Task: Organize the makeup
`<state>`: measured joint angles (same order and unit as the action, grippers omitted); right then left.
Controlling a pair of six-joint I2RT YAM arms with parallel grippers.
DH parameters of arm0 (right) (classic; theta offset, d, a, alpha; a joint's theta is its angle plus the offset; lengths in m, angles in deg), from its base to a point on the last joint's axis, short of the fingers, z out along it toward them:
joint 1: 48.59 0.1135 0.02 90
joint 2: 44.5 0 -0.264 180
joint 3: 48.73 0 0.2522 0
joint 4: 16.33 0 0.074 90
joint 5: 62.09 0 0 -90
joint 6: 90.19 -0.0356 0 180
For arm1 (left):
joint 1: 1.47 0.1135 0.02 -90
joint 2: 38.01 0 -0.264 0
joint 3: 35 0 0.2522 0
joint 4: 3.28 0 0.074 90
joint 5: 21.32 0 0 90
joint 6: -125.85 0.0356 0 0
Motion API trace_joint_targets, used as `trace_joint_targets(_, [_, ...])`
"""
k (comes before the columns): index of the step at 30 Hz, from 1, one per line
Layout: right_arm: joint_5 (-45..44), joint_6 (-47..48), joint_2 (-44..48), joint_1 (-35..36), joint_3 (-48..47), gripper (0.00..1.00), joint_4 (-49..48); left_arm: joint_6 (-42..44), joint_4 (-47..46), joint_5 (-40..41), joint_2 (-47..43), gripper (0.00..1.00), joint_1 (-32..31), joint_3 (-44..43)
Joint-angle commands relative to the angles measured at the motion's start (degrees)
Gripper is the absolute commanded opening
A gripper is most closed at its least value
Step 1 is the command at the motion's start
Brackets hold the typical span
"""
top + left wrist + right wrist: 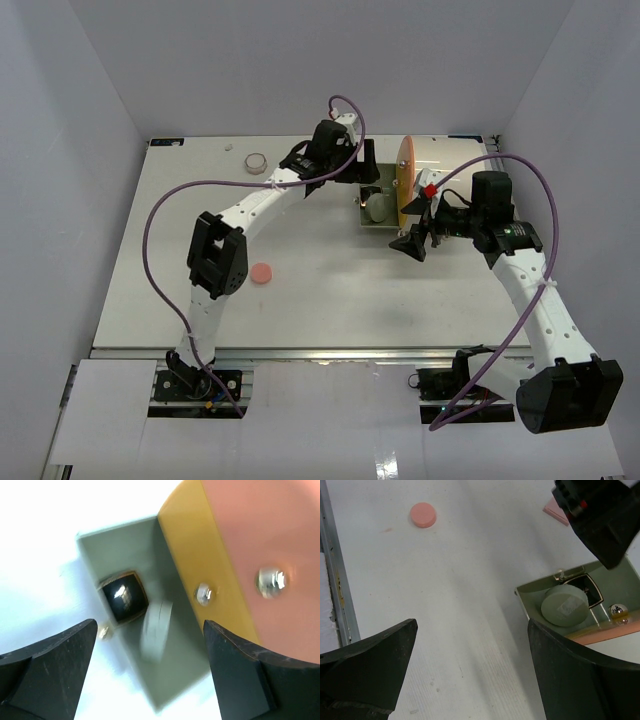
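White tabletop (pixel 330 310) inside a grey-walled enclosure; both arms are reaching out over it.

- Cream drum-shaped case (pixel 450 160) is sitting at the far right of the table. Its orange front (pixel 404 185) is facing left, and its grey-green drawer (pixel 368 226) is standing pulled out to the left of that front.
- Grey-green round compact (pixel 378 207) is lying inside the drawer. In the right wrist view it is resting partly over the black compact (pixel 589 589), which is also in the drawer.
- Pink disc (pixel 261 272) is lying alone on the open table, to the near left of the drawer and well apart from it.
- Small round jar (pixel 256 161) is sitting toward the far edge, left of the left arm's wrist.
- Pink rectangular pad (pixel 554 509) is showing only a corner, on the table well to the left of the drawer. The rest is hidden behind the left arm's fingers.
- Left gripper (pixel 360 172) is hovering over the far end of the drawer. Jaws are standing spread wide with nothing between them; its own camera is looking down past both fingers onto the two compacts.
- Right gripper (pixel 415 243) is hanging over bare table just near of the drawer. Jaws are likewise gaping wide and holding nothing.
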<state>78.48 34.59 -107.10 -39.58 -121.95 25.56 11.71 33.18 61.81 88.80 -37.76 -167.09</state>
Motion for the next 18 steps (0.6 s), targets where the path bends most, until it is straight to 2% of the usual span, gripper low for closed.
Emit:
trace_joint_targets(1, [-2.8,-1.7,-3.9,0.4,-4.9,0.95,0.8,2.2,-3.4,3.7,-22.8,0.98,4.1,15.9])
trace_joint_targets(4, [-8.5,-1.5,-8.4,2.9,-8.5,0.8,4.4,2.0,-7.0,3.0,-33.1,0.98,7.4,32.4])
trace_joint_targets(6, [-15.0,-1.2,-12.5,6.3,-13.3,0.66,6.4,1.6,-9.5,1.8,-45.7,0.98,12.0,45.0])
trace_joint_targets(9, [-23.0,-0.9,-16.4,11.0,-18.3,0.63,7.5,3.0,-11.6,3.4,-57.4,0.98,15.0,60.9])
trace_joint_targets(11, [-25.7,-0.8,-18.5,12.1,-21.0,0.61,7.9,3.5,-13.0,5.1,-62.1,0.98,16.0,65.8])
trace_joint_targets(13, [-24.9,-1.0,-22.2,13.0,-25.5,0.57,10.0,4.3,-12.9,9.3,-66.7,0.98,16.4,71.7])
trace_joint_targets(15, [-23.1,-0.9,-24.3,13.6,-27.1,0.55,11.1,4.3,-9.9,10.4,-66.3,0.98,16.9,71.0])
trace_joint_targets(18, [-19.2,-0.7,-25.4,16.2,-26.6,0.6,11.6,0.9,-3.0,13.3,-60.8,0.98,16.8,68.6])
